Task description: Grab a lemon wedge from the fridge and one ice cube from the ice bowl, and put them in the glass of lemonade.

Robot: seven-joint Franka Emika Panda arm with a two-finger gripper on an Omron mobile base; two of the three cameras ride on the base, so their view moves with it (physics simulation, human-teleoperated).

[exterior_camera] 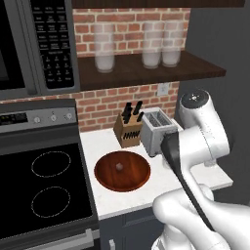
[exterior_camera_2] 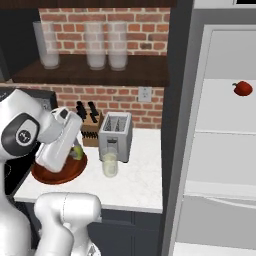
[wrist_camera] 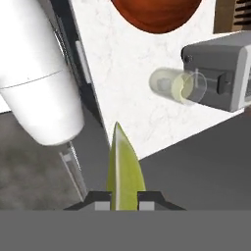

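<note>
While the lemon wedge (wrist_camera: 125,169) sits pinched between the fingers (wrist_camera: 101,200), the hand hangs off the bench's front edge, short of the glass of lemonade (wrist_camera: 177,87).

Step in hand, as I judge it, is carrying the wedge to the glass; the fingers are clenched on it, its pointed tip sticking out ahead of them. Relative to the glass, which stands on the white bench (exterior_camera_2: 135,182) just in front of the toaster (exterior_camera_2: 116,134), the ice bowl (exterior_camera: 122,171) lies close beside it toward the stove, with one ice cube (exterior_camera: 117,166) near its middle. Next, the wedge needs bringing over the glass's open rim and letting go there; afterwards the cube remains to be fetched from the bowl.
</note>
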